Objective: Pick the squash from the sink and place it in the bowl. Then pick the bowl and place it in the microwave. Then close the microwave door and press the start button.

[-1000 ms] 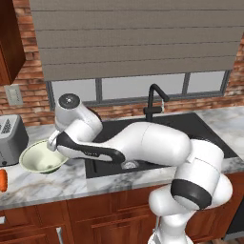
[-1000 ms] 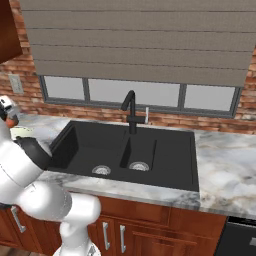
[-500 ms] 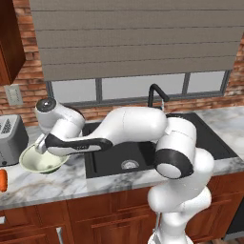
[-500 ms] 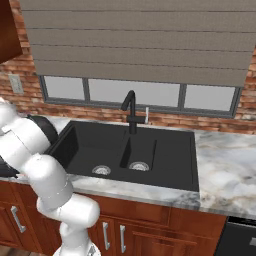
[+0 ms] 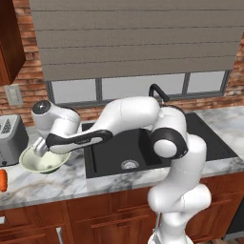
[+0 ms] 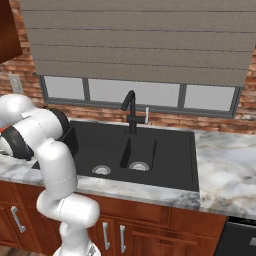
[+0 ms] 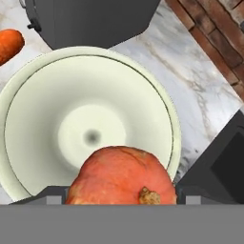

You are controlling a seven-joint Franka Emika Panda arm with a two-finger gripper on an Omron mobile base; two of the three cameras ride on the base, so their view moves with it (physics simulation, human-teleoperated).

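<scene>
Left base view, left to right: a toaster (image 5: 8, 138) stands at the far left of the marble bench (image 5: 57, 178), and an orange-red vegetable (image 5: 3, 180) lies at the bench's front edge, well left of the jaws. The cream bowl (image 5: 40, 162) sits on the bench directly under the gripper (image 5: 42, 148), which hangs low over the bowl's rim. To the right of the jaws lies the black sink (image 5: 119, 155) with a steel drain and, behind it, the curved faucet (image 5: 159, 93).

Right base view: the arm bends away at the far left; the sink (image 6: 150, 150) with its two drains and the faucet (image 6: 131, 107) occupy the centre, with bare marble bench (image 6: 225, 165) to the right.

Hand view: the vegetable (image 7: 9, 44) shows at the upper left, with the toaster's dark body (image 7: 90, 19) above the bowl. The bowl (image 7: 57, 119) lies open below the jaws. The squash (image 7: 121, 176) sits between the jaws, which stand wide on it, above the near side of the bowl. The sink's (image 7: 224, 162) dark edge shows at the right.
</scene>
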